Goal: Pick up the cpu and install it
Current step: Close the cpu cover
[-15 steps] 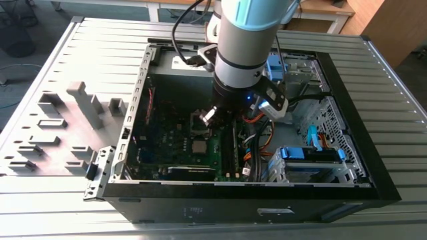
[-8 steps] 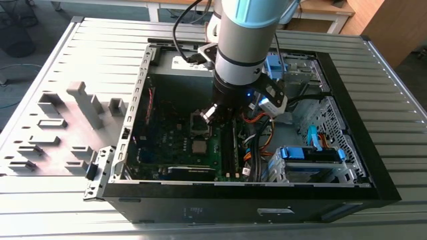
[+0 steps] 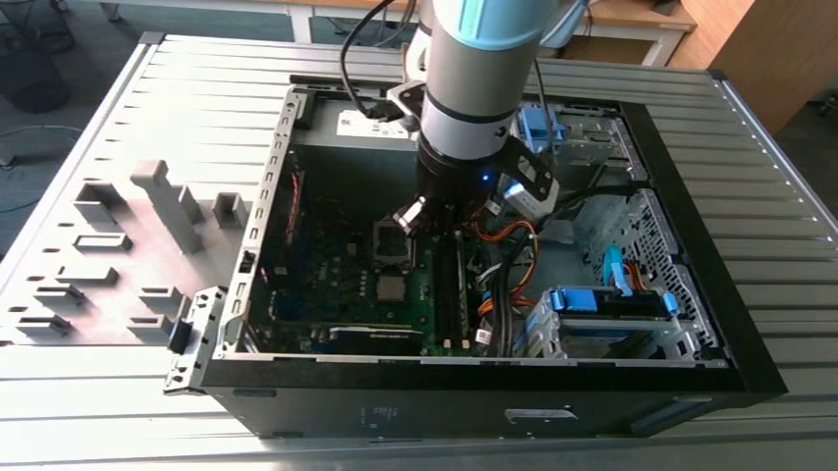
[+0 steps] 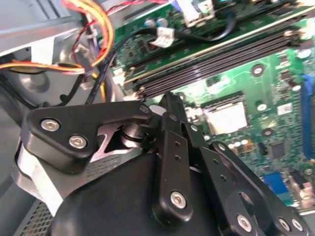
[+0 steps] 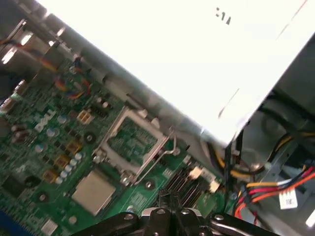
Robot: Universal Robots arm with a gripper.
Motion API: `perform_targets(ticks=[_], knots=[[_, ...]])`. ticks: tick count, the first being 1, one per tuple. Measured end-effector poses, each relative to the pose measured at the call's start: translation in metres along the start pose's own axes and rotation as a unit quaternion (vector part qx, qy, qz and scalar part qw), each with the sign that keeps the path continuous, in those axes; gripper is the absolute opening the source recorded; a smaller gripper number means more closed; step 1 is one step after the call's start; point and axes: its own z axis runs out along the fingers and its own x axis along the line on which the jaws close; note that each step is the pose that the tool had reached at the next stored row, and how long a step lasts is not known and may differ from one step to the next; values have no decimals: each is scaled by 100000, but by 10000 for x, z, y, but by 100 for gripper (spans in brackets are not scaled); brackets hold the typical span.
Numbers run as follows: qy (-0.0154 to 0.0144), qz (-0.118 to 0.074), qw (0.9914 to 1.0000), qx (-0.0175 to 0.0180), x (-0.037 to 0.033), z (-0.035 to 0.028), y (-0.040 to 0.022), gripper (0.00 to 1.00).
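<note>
Black linked fingers (image 4: 170,147) fill the foreground in the second wrist view. The gripper (image 4: 167,98) is clenched tip to tip with nothing between, and the first wrist view (image 5: 167,199) shows the same. Exterior view, left to right: ribbed aluminium surface (image 3: 786,245) carrying a grey plate of upright block fixtures (image 3: 144,235) at the exterior view's left, just beside the case. Next, open black PC case (image 3: 458,407) lying on its side, with a green motherboard (image 3: 347,285) on its floor. On the board is a square hinged metal socket frame (image 3: 392,240), its green contact field exposed in the first wrist view (image 5: 133,140). The cpu (image 3: 391,287), a small flat square chip with a dull silver top, lies flat on the board just beside the frame, on the side nearer the exterior camera. It is apart from the fingers and not in the socket, and shows in both wrist views (image 5: 93,191) (image 4: 225,118). Long black memory slots (image 3: 449,294) run just to the exterior view's right of chip and socket. A silver-grey arm with a pale blue band (image 3: 478,69) comes down into the case, and its gripper (image 3: 433,228) hangs over the board between the socket and the slots, near the cpu but not touching it. Further right is a loose bundle of orange, red and yellow cables (image 3: 511,255), then a blue-and-silver drive cage (image 3: 609,304) against the case's right wall.
</note>
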Motion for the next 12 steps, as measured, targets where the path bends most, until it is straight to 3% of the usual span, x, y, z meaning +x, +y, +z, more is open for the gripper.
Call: perform_targets(ticks=[4, 9, 12], knots=[[-18, -78, 100000, -13, -13, 37, 75, 11], [-51, -136, 100000, 14, 51, 73, 170, 11], [-4, -143, 100000, 81, 66, 117, 185, 11]])
